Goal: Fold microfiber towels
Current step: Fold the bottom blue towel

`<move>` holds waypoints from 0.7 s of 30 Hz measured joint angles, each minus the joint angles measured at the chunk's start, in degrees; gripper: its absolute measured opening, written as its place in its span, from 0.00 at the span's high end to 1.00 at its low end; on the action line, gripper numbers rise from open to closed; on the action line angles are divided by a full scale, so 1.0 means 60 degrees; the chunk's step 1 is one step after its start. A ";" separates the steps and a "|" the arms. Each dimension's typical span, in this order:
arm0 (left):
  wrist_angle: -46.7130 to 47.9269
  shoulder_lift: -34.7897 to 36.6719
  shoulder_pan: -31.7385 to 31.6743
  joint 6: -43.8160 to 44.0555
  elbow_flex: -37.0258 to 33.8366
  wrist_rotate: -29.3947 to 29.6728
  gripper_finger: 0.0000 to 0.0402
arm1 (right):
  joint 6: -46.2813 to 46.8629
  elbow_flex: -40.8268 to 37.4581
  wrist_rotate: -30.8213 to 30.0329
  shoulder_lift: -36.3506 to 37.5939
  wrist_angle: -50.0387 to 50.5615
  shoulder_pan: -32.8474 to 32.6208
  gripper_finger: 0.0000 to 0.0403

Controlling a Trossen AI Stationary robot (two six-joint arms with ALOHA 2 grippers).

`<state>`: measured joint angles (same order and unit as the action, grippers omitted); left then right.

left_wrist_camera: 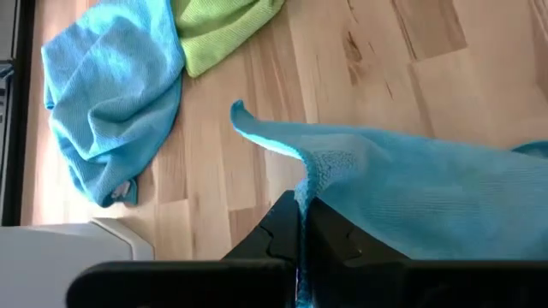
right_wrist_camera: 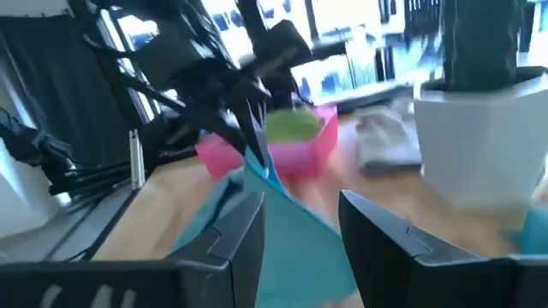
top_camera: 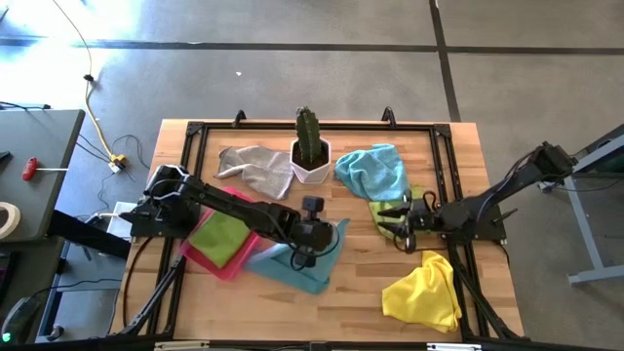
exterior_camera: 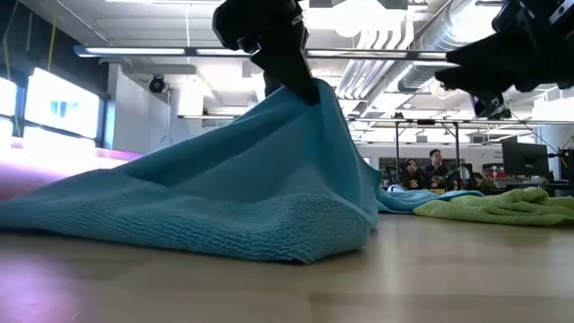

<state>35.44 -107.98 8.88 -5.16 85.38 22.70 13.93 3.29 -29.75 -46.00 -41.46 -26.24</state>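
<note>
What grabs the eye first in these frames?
The left gripper, shut on the teal towel, lifts it into a peak near the table's front middle, beside the pink tray holding a folded green towel. The right gripper hovers open over a lime green towel to the right. A potted cactus stands at the back, between a grey towel and a light blue towel.

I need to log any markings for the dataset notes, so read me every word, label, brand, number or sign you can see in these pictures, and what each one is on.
None can be read: no print shows on the teal towel, the pink tray or the white cactus pot.
Far screens and fixtures in the room in the low view: too small and blurred to read.
</note>
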 joint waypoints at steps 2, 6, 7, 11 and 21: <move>-0.0145 0.0000 -0.0036 -0.0004 0.0000 0.0000 1.00 | -0.0391 0.0000 0.0002 -0.0379 -0.0610 0.0008 0.65; -0.0532 0.0000 -0.0050 -0.0076 0.0000 -0.0006 1.00 | -0.0559 0.0162 0.0015 -0.1454 -0.1406 0.0233 0.65; -0.0604 0.0000 -0.0051 -0.0171 0.0000 -0.0007 1.00 | -0.0611 0.0328 0.0062 -0.1772 -0.1455 0.0304 0.65; -0.0661 0.0000 -0.0051 -0.0277 0.0000 -0.0005 1.00 | -0.1264 0.1327 0.0344 -0.3125 -0.1486 0.0549 0.65; -0.0402 0.0000 0.0223 -0.0871 0.0000 0.0001 1.00 | -0.2549 0.3897 0.2188 -0.5863 -0.0966 0.1139 0.65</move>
<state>33.03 -107.98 10.22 -10.39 85.38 22.71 -1.36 26.67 -16.62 -81.18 -47.26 -19.40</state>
